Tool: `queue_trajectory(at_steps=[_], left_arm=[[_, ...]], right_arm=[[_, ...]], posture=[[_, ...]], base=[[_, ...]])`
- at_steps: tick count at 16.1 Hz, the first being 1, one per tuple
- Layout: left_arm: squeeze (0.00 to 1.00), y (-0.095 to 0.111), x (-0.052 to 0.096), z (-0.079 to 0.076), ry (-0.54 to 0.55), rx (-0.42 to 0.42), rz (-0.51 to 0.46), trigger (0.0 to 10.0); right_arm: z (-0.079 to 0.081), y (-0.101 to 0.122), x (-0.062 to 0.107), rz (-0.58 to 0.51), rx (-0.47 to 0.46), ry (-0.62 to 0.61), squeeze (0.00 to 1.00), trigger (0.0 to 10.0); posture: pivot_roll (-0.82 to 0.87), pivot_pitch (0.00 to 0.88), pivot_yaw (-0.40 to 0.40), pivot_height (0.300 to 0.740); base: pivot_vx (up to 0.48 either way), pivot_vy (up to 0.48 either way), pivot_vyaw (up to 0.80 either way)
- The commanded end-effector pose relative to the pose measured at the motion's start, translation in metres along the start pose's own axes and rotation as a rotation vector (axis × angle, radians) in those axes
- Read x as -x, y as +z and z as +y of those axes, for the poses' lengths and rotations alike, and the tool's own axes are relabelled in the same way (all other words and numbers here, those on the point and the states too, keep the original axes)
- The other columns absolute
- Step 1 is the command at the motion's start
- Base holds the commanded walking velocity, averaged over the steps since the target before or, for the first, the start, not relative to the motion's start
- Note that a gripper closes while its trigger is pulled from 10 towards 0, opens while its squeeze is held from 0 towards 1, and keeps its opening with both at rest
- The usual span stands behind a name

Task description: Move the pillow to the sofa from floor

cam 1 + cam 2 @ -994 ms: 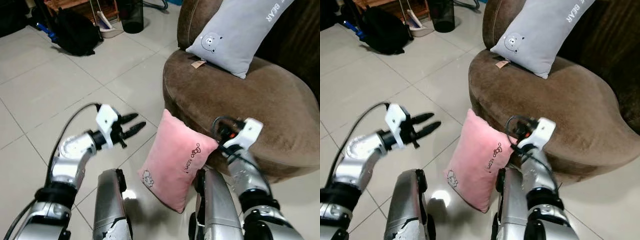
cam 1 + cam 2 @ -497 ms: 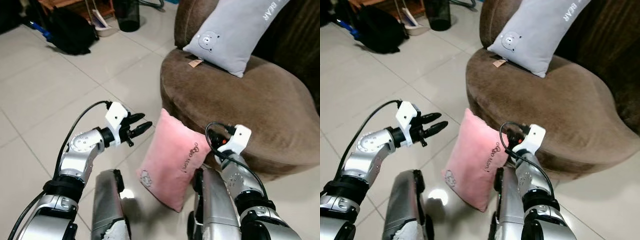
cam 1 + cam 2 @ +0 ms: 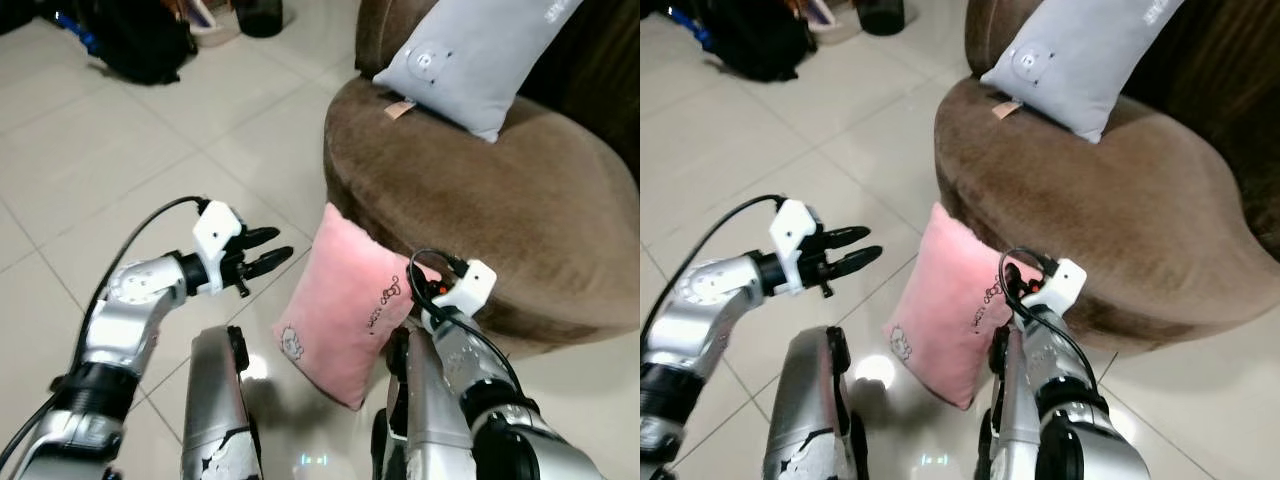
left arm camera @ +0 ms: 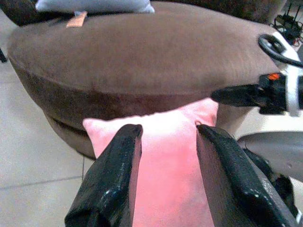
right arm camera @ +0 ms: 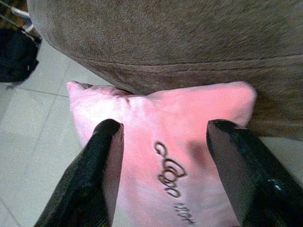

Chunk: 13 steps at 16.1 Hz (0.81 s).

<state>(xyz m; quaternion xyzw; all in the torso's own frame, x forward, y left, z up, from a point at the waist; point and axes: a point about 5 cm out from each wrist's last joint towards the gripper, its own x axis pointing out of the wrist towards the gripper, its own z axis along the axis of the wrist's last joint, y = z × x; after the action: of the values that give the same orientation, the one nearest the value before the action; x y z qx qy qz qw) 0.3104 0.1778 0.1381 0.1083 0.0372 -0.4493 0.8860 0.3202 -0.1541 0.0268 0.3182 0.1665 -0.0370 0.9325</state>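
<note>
A pink pillow [image 3: 345,300] stands on edge on the tiled floor, leaning against the front of the brown sofa [image 3: 480,190]. My left gripper [image 3: 278,250] hovers open a short way to the pillow's left, fingers pointing at its upper edge; the left wrist view shows the pillow [image 4: 165,175] just beyond the open left gripper [image 4: 168,135]. My right gripper [image 5: 163,130] is open at the pillow's upper right corner, one finger on each side of the embroidered bow and lettering, not closed on it. A grey bear pillow [image 3: 470,55] lies on the sofa seat.
A black backpack [image 3: 140,45] and a dark bin [image 3: 258,10] sit on the floor at the far left. My two silver legs [image 3: 215,400] stand close on either side of the pillow's lower end. The sofa seat rises right behind the pillow.
The camera has tilted and shifted slightly. My left gripper has reached a little closer to the pillow's left edge. The right wrist has dropped slightly at the pillow's corner. The pillow has not moved.
</note>
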Motion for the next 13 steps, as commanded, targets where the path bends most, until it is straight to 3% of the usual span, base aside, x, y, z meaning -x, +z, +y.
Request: queue_trajectory(at_steps=[1,6,11,13], left_arm=[[0.0,0.001,0.004,0.0,-0.011,0.003,0.005,10.0],[0.0,0.005,0.011,-0.009,-0.058,0.01,0.04,10.0],[0.0,0.011,0.012,-0.012,-0.067,0.032,0.029,10.0],[0.0,0.011,0.01,-0.016,-0.085,0.033,0.038,10.0]], right_arm=[[-0.003,-0.004,0.001,0.005,-0.024,-0.02,1.0,10.0],[-0.003,-0.003,-0.001,-0.02,-0.057,-0.061,1.0,10.0],[0.0,0.011,-0.002,-0.156,-0.142,-0.08,1.0,10.0],[0.011,0.01,-0.005,-0.141,-0.136,-0.026,1.0,10.0]], posture=[[0.28,0.304,-0.018,0.501],[0.32,0.35,0.017,0.501],[0.34,0.367,0.036,0.501],[0.36,0.369,0.02,0.501]], base=[[0.0,0.0,0.0],[0.0,0.0,0.0],[0.0,0.0,0.0],[0.0,0.0,0.0]])
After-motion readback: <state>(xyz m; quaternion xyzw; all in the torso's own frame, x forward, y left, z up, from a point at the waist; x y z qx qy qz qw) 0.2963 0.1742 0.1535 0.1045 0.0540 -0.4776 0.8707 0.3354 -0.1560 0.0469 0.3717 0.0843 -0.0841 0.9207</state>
